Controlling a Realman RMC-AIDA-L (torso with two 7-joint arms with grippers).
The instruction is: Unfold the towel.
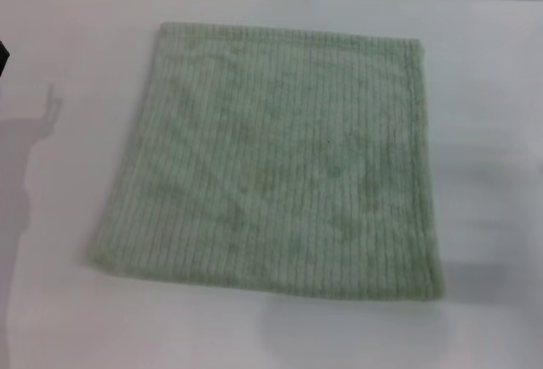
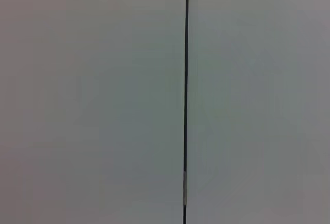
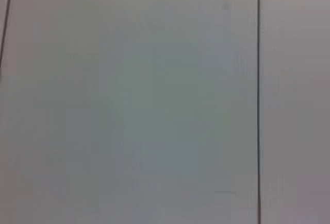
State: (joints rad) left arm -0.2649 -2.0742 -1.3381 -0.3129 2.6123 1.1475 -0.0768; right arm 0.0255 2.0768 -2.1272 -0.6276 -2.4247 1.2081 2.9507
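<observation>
The towel [image 1: 276, 161] is lying flat on the white table [image 1: 492, 131], near the middle, looking like one spread square with a hem along its far and right edges. No gripper is showing in any view, so I cannot tell if the claws are apart or together. I judge the unfolding is finished, or a last fold is hiding; the next move calls for checking the edges.
</observation>
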